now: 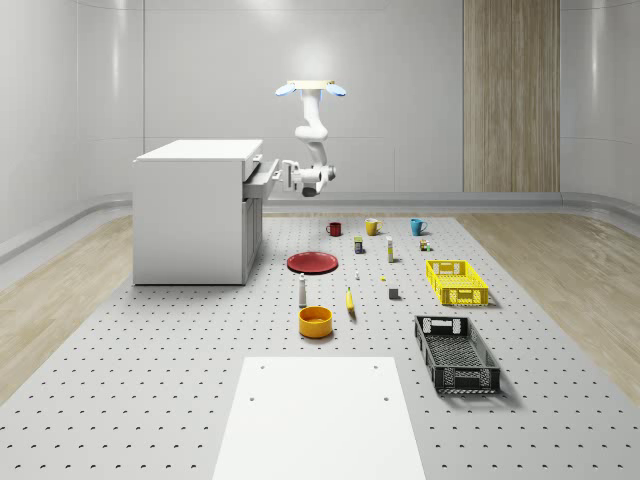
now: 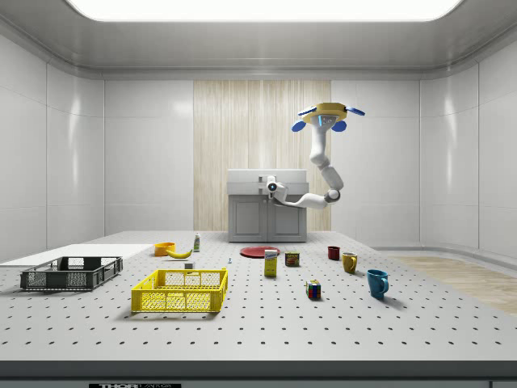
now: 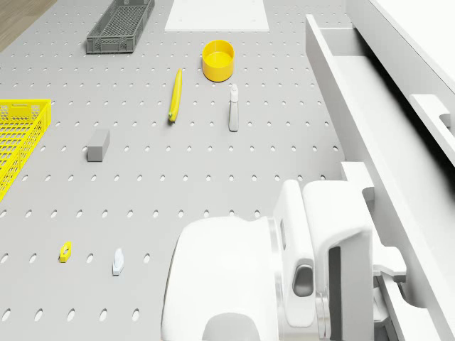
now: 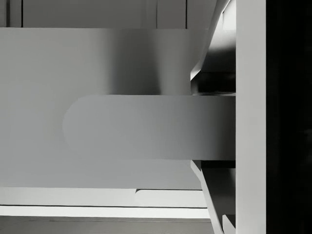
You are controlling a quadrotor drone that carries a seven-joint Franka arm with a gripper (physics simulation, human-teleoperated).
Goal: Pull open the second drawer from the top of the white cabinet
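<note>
The drone (image 1: 311, 89) hovers beside the white cabinet (image 1: 192, 212), its claw (image 1: 292, 175) pinching the handle (image 4: 146, 127) of the partly open second drawer (image 1: 262, 181). If the drone drifts sideways or rises while pulling, the fingers may slip off the handle, or the drawer could bind.

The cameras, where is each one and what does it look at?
Whole-scene view: high, off the robot, showing the white cabinet, hovering drone and arm.
Side view: facing the cabinet front, drone and arm beside it.
Drone view: on the drone, looking down on its arm, the pulled-out drawer.
Wrist view: close on the drawer handle.
Shared: yellow crate.
</note>
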